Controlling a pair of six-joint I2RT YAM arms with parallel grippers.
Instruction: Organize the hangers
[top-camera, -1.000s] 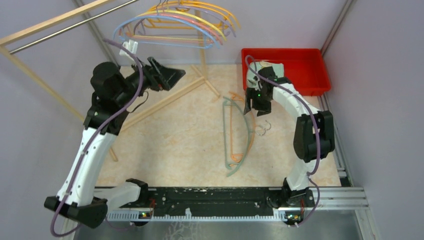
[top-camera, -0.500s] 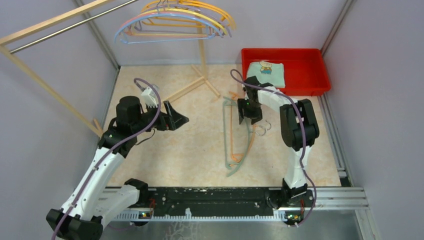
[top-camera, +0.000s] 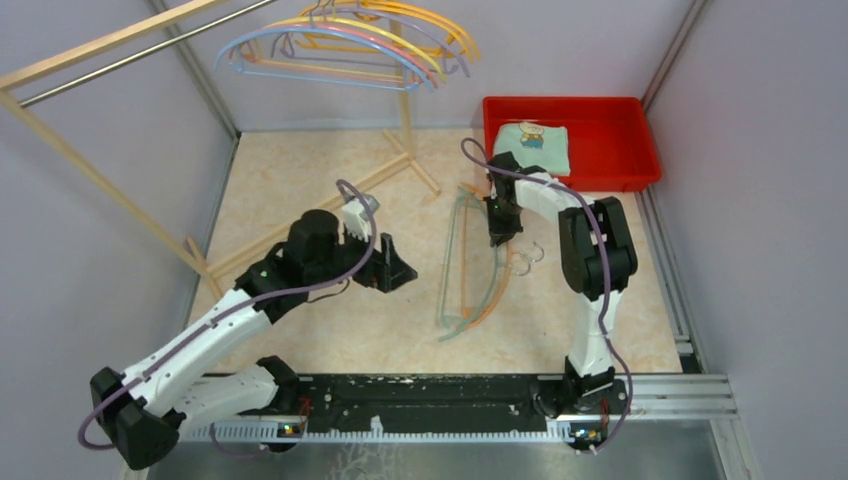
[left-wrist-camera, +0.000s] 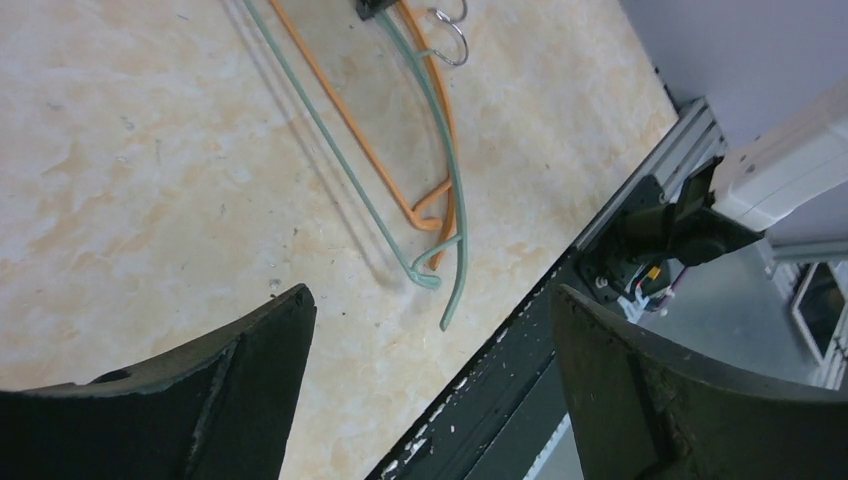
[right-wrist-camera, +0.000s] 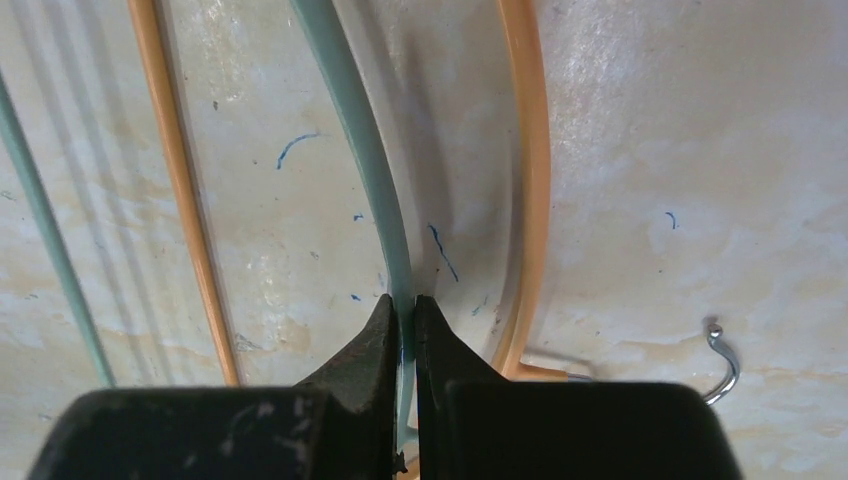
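Several coloured hangers (top-camera: 350, 45) hang on the rail at the back. A green hanger (top-camera: 445, 295) and an orange hanger (top-camera: 466, 250) lie side by side on the table, their metal hooks (top-camera: 530, 255) pointing right. My right gripper (top-camera: 497, 228) (right-wrist-camera: 403, 305) is shut on the green hanger's curved arm (right-wrist-camera: 360, 150), and the orange hanger (right-wrist-camera: 530, 180) lies just beside it. My left gripper (top-camera: 395, 270) (left-wrist-camera: 430, 300) is open and holds nothing, well above the table to the left of the two hangers. In the left wrist view the green hanger's end (left-wrist-camera: 455, 200) lies beyond the fingers.
A red bin (top-camera: 640, 150) with a folded cloth (top-camera: 532, 140) stands at the back right. The wooden rack frame (top-camera: 100, 170) and its floor bars (top-camera: 390, 175) cross the back left. A black mounting rail (top-camera: 430, 390) edges the near side, and walls close in both sides.
My left arm came down from the rack to the table's middle, jaws still open. My right gripper closed on the green hanger, and its lower end swung left.
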